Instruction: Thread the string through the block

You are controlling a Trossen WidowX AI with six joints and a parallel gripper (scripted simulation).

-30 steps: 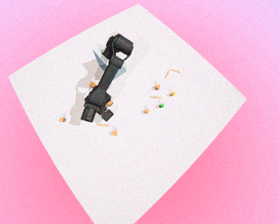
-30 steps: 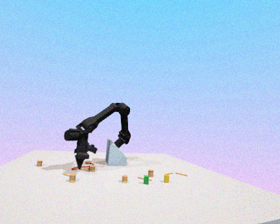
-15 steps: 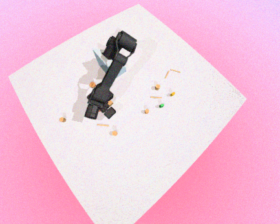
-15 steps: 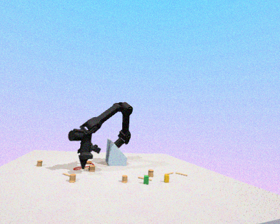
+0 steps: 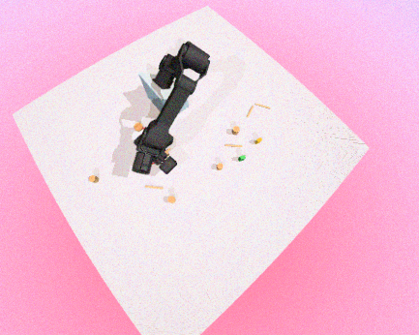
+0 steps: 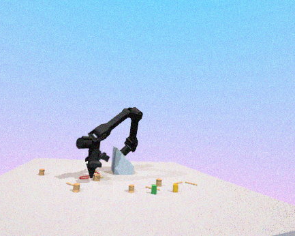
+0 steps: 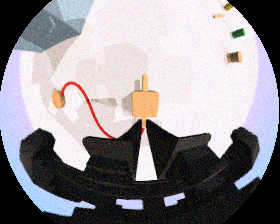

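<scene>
The wooden block (image 7: 145, 104) (image 6: 97, 177) stands on the table just ahead of the fingertips. The stick (image 7: 145, 81) runs through it: one end sticks out of the far side, and a short piece shows on the near side at the fingertips. My gripper (image 7: 143, 121) (image 6: 91, 177) is shut on the near end of the stick, low over the table. The red string (image 7: 91, 107) (image 6: 84, 178) curves from the round wooden button (image 7: 58, 99) (image 5: 138, 127) to the fingertips. The hole itself is hidden.
A blue-grey wedge (image 6: 123, 166) (image 7: 52, 25) stands beyond the button. Loose sticks (image 5: 154, 187) (image 5: 233, 145), several small wooden pieces (image 5: 171, 199) (image 5: 93, 178) (image 5: 220, 167), a green cylinder (image 5: 242, 158) and a yellow cylinder (image 5: 258, 140) lie or stand around.
</scene>
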